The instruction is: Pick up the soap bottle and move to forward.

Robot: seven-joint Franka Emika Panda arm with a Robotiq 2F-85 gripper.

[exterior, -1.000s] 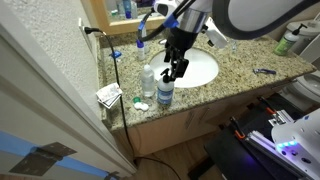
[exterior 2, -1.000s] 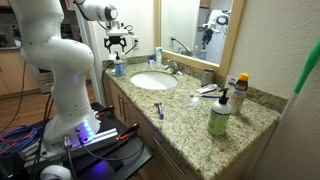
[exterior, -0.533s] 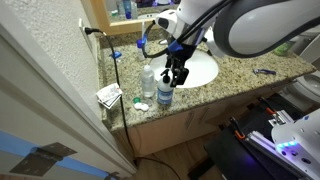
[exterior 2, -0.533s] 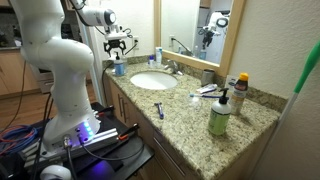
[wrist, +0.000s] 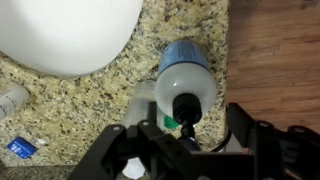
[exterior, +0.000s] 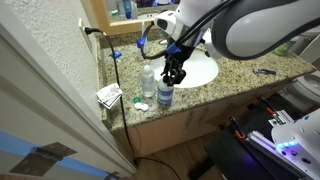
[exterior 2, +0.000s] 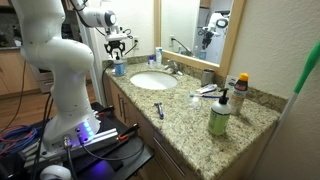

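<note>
The soap bottle (exterior: 165,94) is a small blue-tinted bottle with a black pump top. It stands upright near the counter's front edge, beside the sink (exterior: 200,68). It also shows in the exterior view from the counter's far end (exterior 2: 119,69). In the wrist view I look down on the soap bottle (wrist: 187,78), with its pump between my fingers. My gripper (exterior: 175,72) (exterior 2: 118,46) (wrist: 186,135) hangs just above the bottle, open, one finger on each side, not touching it. A clear bottle (exterior: 148,80) stands right next to the soap bottle.
Folded papers (exterior: 109,95) and a small white disc (exterior: 141,105) lie near the counter's corner. A razor (exterior 2: 159,109) lies at the front edge. A green pump bottle (exterior 2: 219,115) and other toiletries stand past the sink (exterior 2: 152,82). The faucet (exterior 2: 170,68) and mirror are behind.
My gripper has come down a little toward the soap bottle's pump and is closing. The bottles have not moved.
</note>
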